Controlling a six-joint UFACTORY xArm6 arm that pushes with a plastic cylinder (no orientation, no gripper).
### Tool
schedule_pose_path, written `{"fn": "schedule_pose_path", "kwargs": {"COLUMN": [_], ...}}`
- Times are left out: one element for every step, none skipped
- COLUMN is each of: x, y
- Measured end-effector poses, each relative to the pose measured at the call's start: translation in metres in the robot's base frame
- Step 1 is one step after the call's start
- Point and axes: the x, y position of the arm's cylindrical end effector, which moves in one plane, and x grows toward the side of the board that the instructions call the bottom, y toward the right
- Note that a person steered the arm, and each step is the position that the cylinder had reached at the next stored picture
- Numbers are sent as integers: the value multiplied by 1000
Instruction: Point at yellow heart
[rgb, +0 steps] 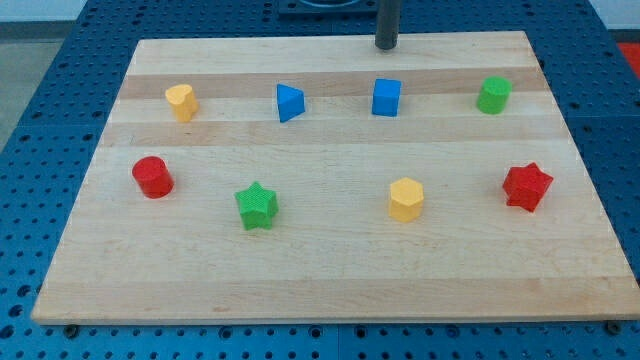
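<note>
The yellow heart (181, 101) stands near the board's upper left. My tip (386, 46) rests at the top edge of the board, right of centre, far to the right of the yellow heart and just above the blue cube (386, 97). The blue triangle (289, 102) lies between the heart and the cube.
A green cylinder (493, 95) stands at the upper right. In the lower row, from left to right, are a red cylinder (153, 176), a green star (257, 206), a yellow hexagon (406, 199) and a red star (527, 186). The wooden board (330, 280) lies on a blue perforated table.
</note>
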Motion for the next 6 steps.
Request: {"fn": "schedule_pose_path", "kwargs": {"x": [0, 0, 10, 60, 71, 57], "y": [0, -8, -72, -145, -186, -237]}}
